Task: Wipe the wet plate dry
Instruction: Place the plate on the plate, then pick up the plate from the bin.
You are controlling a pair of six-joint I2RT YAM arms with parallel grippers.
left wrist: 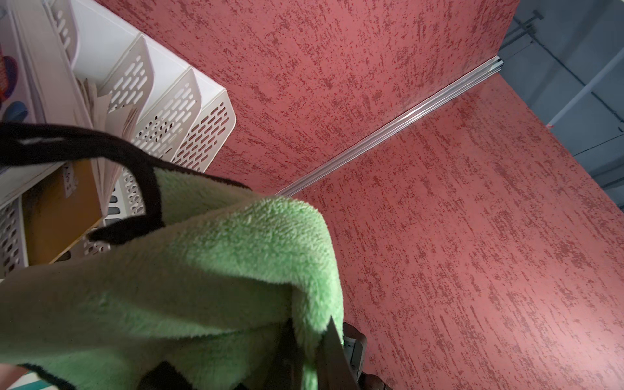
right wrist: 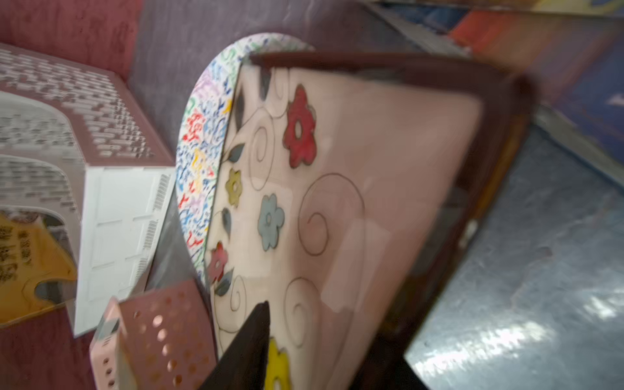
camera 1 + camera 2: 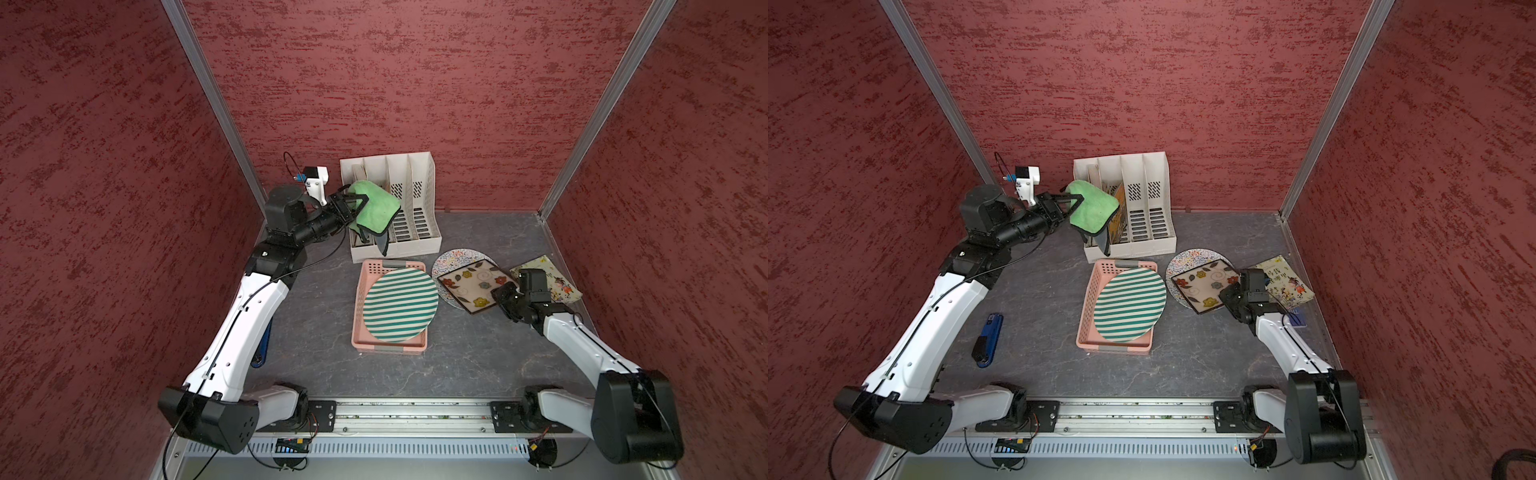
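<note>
- Nearest plate first: a striped plate (image 3: 401, 305) leans in the pink basket (image 3: 360, 291) mid-table, with neither arm on it.
- Just right of that, my right gripper (image 3: 500, 296) sits at the near corner of the square flowered plate (image 3: 469, 286). It lies on top of a round speckled plate (image 3: 451, 257). I reckon the square one is the wet plate, though no water shows.
- The right wrist view is smeared. One finger (image 2: 250, 341) is over the plate's face, so I honestly cannot tell if it's pinching the rim or let go.
- Far left, the left gripper (image 3: 360, 204) is clamped on the green cloth (image 3: 378, 208). It holds it up in the air in front of the file rack (image 3: 424, 195), well apart from every plate.
- Step-wise: cloth in hand, no wiping yet.
- Next move as I see it: right needs a firm hold to steady the plate. Left has to carry the cloth across past the basket and lay it flat on the plate's face.
- Surface: arm rail (image 3: 411, 415) nearest, then a dark grey stone-look tabletop (image 3: 316, 316). A blue stapler (image 3: 988, 338) lies near left, and a picture book (image 3: 561, 286) just right of the plates.
- Room: rough red walls (image 3: 415, 83) on three sides.
</note>
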